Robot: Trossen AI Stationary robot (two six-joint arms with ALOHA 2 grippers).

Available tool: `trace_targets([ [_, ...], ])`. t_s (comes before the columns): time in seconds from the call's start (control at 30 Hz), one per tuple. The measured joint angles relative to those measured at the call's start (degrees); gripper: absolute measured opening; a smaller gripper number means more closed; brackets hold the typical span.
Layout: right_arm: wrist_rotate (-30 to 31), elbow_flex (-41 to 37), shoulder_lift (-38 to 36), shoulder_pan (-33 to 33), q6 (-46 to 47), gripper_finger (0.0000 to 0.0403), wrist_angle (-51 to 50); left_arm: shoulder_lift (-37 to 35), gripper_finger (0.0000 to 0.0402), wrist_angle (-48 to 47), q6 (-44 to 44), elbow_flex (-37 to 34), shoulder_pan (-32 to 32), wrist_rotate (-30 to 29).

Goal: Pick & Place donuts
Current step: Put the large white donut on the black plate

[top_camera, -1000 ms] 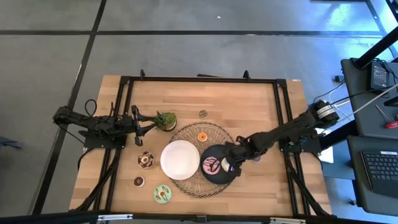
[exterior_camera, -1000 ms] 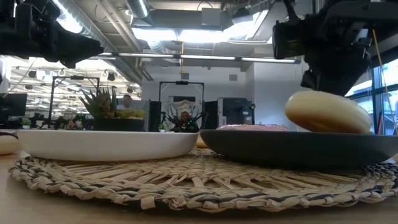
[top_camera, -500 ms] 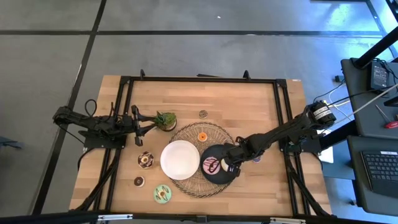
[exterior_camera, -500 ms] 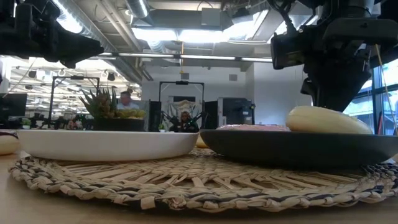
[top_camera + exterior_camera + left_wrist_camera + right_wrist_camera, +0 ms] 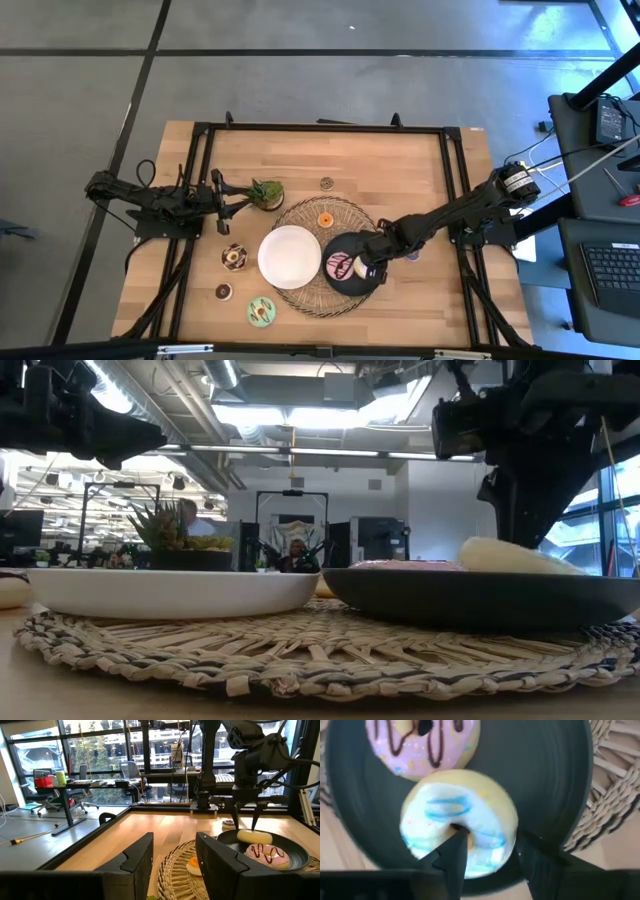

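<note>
My right gripper (image 5: 366, 266) reaches down over the black plate (image 5: 345, 287), part open at a cream donut with white and blue icing (image 5: 460, 820). That donut lies on the plate beside a pink donut with brown stripes (image 5: 339, 265). An orange mini donut (image 5: 324, 219) sits on the woven mat. A brown one (image 5: 327, 183) lies farther back. Three more (image 5: 234, 257), (image 5: 223, 292), (image 5: 262, 311) rest on the wood at the near left. My left gripper (image 5: 243, 200) waits open at the table's left, by the potted plant (image 5: 266, 193). My right gripper comes from above, pointing down. One finger (image 5: 456, 851) stands in the cream donut's hole and the other (image 5: 532, 852) outside its rim, with the ring's side (image 5: 495, 845) between them. The donut lies almost flat on the black plate (image 5: 480, 598).
A white plate (image 5: 290, 257) sits empty on the round woven mat (image 5: 300, 212), left of the black plate. Black frame rails (image 5: 195, 230) run along the table's left and right sides. Bare wood lies at the far edge and near right corner.
My right gripper has opened over the black plate. The cream donut, held tilted above the plate's rim a second ago, has sunk and now lies nearly flat in the plate.
</note>
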Motion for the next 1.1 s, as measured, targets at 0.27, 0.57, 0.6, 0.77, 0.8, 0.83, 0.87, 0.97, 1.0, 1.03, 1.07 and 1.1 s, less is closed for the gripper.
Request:
trace_targets([
  [0.27, 0.47, 1.54, 0.00, -0.09, 0.08, 0.0186, -6.38, 0.00, 0.0143, 0.00, 0.00, 0.00, -0.02, 0.00],
  [0.57, 5.22, 1.54, 0.00, -0.07, -0.32, 0.0182, -3.87, 0.00, 0.0143, 0.00, 0.00, -0.01, -0.01, 0.00],
  [0.6, 5.22, 1.54, 0.00, -0.09, -0.56, 0.0183, -3.89, 0.00, 0.0143, 0.00, 0.00, -0.01, -0.02, 0.00],
  [0.77, 7.14, 1.54, 0.00, -0.09, -3.39, 0.0181, -1.71, 0.00, 0.0143, 0.01, 0.00, 0.01, -0.01, 0.00],
  [0.8, 7.25, 1.54, 0.00, -0.09, -4.46, 0.0180, -0.91, 0.00, 0.0143, 0.00, 0.00, -0.01, -0.01, 0.00],
  [0.83, 7.25, 1.54, 0.00, -0.09, -5.58, 0.0179, 0.00, 0.00, 0.0143, 0.01, 0.00, 0.01, -0.02, 0.00],
  [0.87, 7.25, 1.54, 0.00, -0.09, -6.61, 0.0178, 1.12, 0.00, 0.0143, 0.00, 0.00, -0.01, -0.02, 0.00],
  [0.97, 7.20, 1.54, 0.00, -0.09, -8.96, 0.0178, 3.87, 0.00, 0.0143, 0.00, 0.00, -0.01, -0.02, 0.00],
  [1.0, 7.16, 1.54, 0.00, -0.09, -9.78, 0.0178, 4.82, 0.00, 0.0143, 0.00, 0.00, -0.01, -0.01, 0.00],
  [1.03, 7.14, 1.54, 0.00, -0.06, -10.80, 0.0178, 5.93, 0.00, 0.0143, 0.01, 0.00, 0.00, -0.01, 0.00],
  [1.07, 7.13, 1.54, 0.00, 0.08, -11.90, 0.0178, 7.24, 0.00, 0.0143, 0.01, 0.00, 0.00, 0.00, 0.00],
  [1.1, 7.06, 1.54, 0.00, 0.21, -12.67, 0.0178, 8.64, 0.00, 0.0143, 0.01, 0.00, -0.01, 0.00, 0.00],
])
